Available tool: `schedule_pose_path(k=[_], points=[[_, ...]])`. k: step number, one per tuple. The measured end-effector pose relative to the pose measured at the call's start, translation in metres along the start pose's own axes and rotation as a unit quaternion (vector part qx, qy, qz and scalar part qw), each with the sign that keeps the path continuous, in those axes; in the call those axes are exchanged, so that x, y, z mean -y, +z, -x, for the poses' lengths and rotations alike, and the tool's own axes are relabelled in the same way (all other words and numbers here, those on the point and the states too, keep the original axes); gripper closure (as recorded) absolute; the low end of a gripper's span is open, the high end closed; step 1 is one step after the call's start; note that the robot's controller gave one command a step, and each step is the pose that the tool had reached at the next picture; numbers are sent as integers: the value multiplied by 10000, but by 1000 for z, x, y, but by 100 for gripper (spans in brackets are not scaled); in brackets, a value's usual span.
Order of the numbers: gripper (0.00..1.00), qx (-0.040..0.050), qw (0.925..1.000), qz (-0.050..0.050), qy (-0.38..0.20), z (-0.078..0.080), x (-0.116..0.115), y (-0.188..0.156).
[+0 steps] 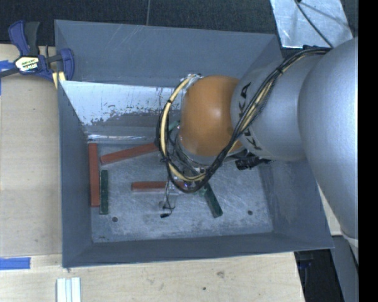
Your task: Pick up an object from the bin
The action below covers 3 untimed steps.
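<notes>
Grey metal bin (75, 168) with a scuffed floor, and the arm (302, 106) leaning in with its orange wrist cover (205, 115) and a tangle of cables (166, 131). The jaws sit low over the floor, about mid-bin, but they're too small and dark to say if they're wide or narrow, so can't tell. Closest thing is a short red-brown bar (148, 185) lying flat just beside the jaws, on the side away from the arm. A dark green bar (212, 203) lies tilted near them on the arm's side. Beyond the short one are a longer red-brown bar (129, 155), then a third red-brown bar (94, 175) with a second green bar (104, 192) right alongside, by the far wall.
</notes>
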<state>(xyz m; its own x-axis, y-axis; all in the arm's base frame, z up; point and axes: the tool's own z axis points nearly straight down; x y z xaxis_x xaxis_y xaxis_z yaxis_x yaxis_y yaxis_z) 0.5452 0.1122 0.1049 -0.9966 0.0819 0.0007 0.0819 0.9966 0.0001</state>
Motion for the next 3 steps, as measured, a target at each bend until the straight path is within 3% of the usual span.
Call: schedule_pose_path(k=[1, 2, 3], points=[[0, -18, 9993, -6, 367, 6, -3, 36], [0, -15, 9993, -4, 366, 6, -3, 36], [100, 5, 9993, 4, 373, 7, -3, 35]])
